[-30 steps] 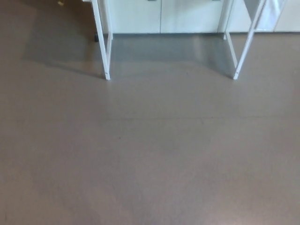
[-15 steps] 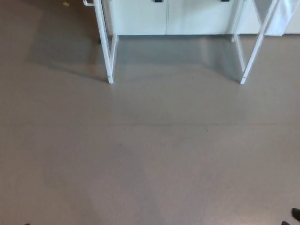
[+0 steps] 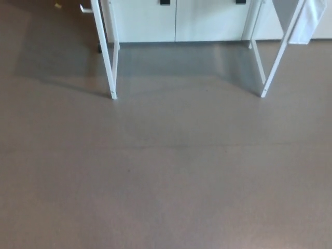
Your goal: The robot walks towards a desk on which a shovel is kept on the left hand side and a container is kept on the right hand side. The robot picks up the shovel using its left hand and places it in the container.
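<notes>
Only the white legs of the desk show, at the top of the head view: a left leg (image 3: 107,57) and a right leg (image 3: 275,57). The desk's top lies beyond the upper edge of the picture. Neither the shovel nor the container can be seen. No part of my arms or hands is in the picture.
Grey-brown floor (image 3: 166,176) fills most of the view. White cabinet fronts (image 3: 176,21) with dark handles run along the back behind the desk legs. A white cloth (image 3: 311,18) hangs at the top right. A small dark caster (image 3: 99,49) sits by the left leg.
The whole picture has shifted as the camera moved: the desk legs sit lower and farther left than half a second ago. A dark bit at the bottom right corner is gone.
</notes>
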### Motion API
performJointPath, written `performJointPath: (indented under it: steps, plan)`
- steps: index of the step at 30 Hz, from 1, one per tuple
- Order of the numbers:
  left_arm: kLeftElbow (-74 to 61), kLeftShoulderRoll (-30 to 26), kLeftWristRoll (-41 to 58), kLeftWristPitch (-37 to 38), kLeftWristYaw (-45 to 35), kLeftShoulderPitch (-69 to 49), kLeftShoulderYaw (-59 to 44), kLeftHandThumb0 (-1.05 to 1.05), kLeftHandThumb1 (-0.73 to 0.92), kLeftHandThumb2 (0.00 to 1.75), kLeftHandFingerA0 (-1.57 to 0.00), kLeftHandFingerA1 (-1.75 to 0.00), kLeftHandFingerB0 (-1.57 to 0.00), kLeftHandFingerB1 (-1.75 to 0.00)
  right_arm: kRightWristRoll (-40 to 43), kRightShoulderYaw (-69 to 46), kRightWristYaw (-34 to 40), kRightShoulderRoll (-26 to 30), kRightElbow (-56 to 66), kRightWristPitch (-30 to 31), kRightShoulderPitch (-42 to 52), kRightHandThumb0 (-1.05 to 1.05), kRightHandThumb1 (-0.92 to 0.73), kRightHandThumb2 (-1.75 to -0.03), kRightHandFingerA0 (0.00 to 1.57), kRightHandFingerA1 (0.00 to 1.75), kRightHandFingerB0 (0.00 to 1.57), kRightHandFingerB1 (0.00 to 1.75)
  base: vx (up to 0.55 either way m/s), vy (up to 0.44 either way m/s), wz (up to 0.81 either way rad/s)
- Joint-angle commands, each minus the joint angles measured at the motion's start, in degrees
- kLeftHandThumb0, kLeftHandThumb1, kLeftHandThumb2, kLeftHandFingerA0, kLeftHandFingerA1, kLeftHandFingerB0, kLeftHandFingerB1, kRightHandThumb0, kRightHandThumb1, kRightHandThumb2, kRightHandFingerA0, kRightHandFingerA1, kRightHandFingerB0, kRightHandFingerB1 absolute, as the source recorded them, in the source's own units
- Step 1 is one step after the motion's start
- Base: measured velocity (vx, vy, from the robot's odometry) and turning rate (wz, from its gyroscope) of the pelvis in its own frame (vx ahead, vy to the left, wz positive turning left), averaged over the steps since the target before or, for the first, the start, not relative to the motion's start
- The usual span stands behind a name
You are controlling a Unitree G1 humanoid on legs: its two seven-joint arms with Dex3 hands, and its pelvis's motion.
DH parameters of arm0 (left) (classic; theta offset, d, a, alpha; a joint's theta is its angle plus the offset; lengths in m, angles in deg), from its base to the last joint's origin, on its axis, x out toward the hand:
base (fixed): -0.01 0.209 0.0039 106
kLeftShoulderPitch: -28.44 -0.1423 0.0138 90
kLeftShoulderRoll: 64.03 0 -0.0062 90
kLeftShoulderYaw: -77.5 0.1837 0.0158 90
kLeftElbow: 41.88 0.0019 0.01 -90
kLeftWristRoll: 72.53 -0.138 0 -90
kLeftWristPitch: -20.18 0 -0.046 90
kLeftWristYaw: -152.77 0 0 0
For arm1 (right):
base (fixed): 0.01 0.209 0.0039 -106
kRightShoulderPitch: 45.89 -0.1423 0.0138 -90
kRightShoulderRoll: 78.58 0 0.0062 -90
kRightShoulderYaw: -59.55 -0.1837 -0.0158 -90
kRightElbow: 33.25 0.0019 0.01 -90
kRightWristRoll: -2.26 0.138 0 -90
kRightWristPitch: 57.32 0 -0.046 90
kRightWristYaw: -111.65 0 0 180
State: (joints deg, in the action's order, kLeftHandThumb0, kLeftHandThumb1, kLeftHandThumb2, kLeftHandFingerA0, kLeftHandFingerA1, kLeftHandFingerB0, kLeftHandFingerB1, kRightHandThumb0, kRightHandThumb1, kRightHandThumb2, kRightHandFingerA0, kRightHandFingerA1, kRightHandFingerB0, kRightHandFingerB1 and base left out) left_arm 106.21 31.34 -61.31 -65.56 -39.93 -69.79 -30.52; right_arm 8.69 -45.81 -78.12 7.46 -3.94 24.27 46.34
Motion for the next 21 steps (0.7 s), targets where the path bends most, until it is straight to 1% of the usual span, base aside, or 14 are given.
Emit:
performJointPath:
  steps: [1, 2, 5, 6, 7, 10, 11, 15, 16, 17, 18, 19, 20, 21]
  plan:
    - [1.1, -0.6, -1.3, 2.3, 1.8, 0.1, 0.7, -0.31, 0.71, 0.61, -0.17, -0.45, -0.15, -0.3, -0.1, 0.0, -0.6, 1.8, 0.2, -1.7, 1.0, -0.28, -0.48, -0.92, 0.27, 0.56, 0.12, 0.48, 0.0, 0.0, 0.0]
    - [1.7, -0.7, -0.9, 2.1, 1.9, 0.4, 0.3, -0.3, 0.71, 0.61, -0.2, -0.46, -0.14, -0.3, -0.5, 0.4, -0.4, 2.1, 0.1, -1.7, 1.1, -0.35, -0.68, -0.61, 0.33, 0.41, 0.23, 0.34, 0.09, -0.017, 0.0]
    - [2.8, -1.1, -0.8, 2.5, 2.2, 0.8, 0.0, -0.36, 0.66, 0.71, -0.15, -0.48, -0.13, -0.35, -0.3, 0.2, 0.4, 2.2, -1.8, -2.1, 0.5, -0.33, -0.67, -0.6, 0.37, 0.42, 0.25, 0.34, 0.09, -0.086, 0.09]
    - [2.7, -1.2, -0.9, 2.6, 2.2, 0.7, 0.2, -0.29, 0.72, 0.61, -0.15, -0.42, -0.15, -0.29, -0.4, 0.4, 0.3, 2.3, -1.9, -2.2, 0.5, -0.34, -0.68, -0.6, 0.36, 0.41, 0.24, 0.34, 0.08, -0.15, 0.08]
    - [3.0, -1.4, -1.0, 2.6, 2.3, 0.8, 0.2, -0.35, 0.67, 0.72, -0.15, -0.44, -0.11, -0.34, -0.9, 0.7, 0.7, 2.6, -2.3, -2.3, 0.4, -0.35, -0.69, -0.6, 0.36, 0.41, 0.24, 0.34, 0.09, -0.206, 0.04]
    - [4.3, -2.2, -1.7, 3.1, 2.4, 1.1, 0.7, -0.3, 0.74, 0.62, -0.11, -0.35, -0.11, -0.29, -1.8, 1.5, 2.0, 2.9, -3.2, -2.5, 0.3, -0.37, -0.69, -0.6, 0.36, 0.41, 0.24, 0.34, 0.08, -0.215, 0.06]
    - [4.7, -2.4, -1.8, 3.2, 2.6, 1.3, 0.8, -0.36, 0.69, 0.72, -0.14, -0.44, -0.08, -0.33, -1.6, 1.3, 2.2, 2.9, -3.5, -2.5, 0.1, -0.36, -0.68, -0.6, 0.37, 0.43, 0.25, 0.34, 0.02, -0.208, 0.21]
    - [6.9, -3.2, -3.8, 3.3, 7.4, 2.8, 1.8, -0.32, 0.68, 0.61, -0.23, -0.53, -0.16, -0.3, -1.5, 1.0, 2.7, 3.4, -5.2, -2.8, -0.9, -0.36, -0.69, -0.6, 0.39, 0.45, 0.26, 0.35, 0.13, -0.149, 0.04]
    - [7.3, -3.4, -3.5, 4.0, 7.1, 2.8, 1.5, -0.3, 0.68, 0.6, -0.3, -0.79, -0.15, -0.3, -1.2, 0.7, 2.5, 3.4, -5.1, -3.0, -0.6, -0.35, -0.69, -0.6, 0.38, 0.44, 0.26, 0.35, 0.09, -0.096, 0.01]
    - [7.5, -3.4, -3.0, 4.5, 7.2, 2.8, 1.0, -0.26, 0.48, 0.94, -0.37, -0.72, -0.03, -0.46, -1.1, 0.5, 2.6, 3.4, -5.2, -2.7, -0.8, -0.35, -0.68, -0.59, 0.39, 0.44, 0.27, 0.35, 0.09, -0.078, 0.01]
    - [7.1, -3.7, -2.9, 3.4, 7.6, 3.2, 0.9, -0.33, 0.67, 0.63, -0.32, -0.75, -0.14, -0.32, -1.1, 0.5, 2.4, 3.4, -5.1, -2.8, -0.9, -0.35, -0.68, -0.6, 0.39, 0.44, 0.25, 0.35, 0.11, -0.04, -0.04]
    - [6.7, -4.0, -3.2, 2.8, 8.4, 3.3, 1.0, -0.26, 0.48, 0.93, -0.42, -0.79, -0.01, -0.45, -1.1, 0.4, 2.4, 3.5, -5.2, -2.7, -0.9, -0.35, -0.68, -0.59, 0.38, 0.43, 0.25, 0.35, 0.11, -0.018, -0.03]
    - [7.1, -4.2, -3.3, 3.1, 8.8, 3.4, 1.0, -0.24, 0.49, 0.95, -0.37, -0.74, -0.04, -0.46, -1.9, 1.0, 3.2, 3.8, -5.5, -2.6, -1.0, -0.36, -0.67, -0.59, 0.38, 0.43, 0.27, 0.35, 0.1, 0.013, -0.02]
    - [7.7, -4.4, -3.6, 3.6, 9.0, 3.5, 1.3, -0.35, 0.65, 0.7, -0.18, -0.49, -0.12, -0.35, -2.5, 1.5, 3.7, 4.0, -5.8, -2.5, -1.0, -0.37, -0.68, -0.59, 0.38, 0.43, 0.27, 0.34, 0.11, 0.023, -0.02]
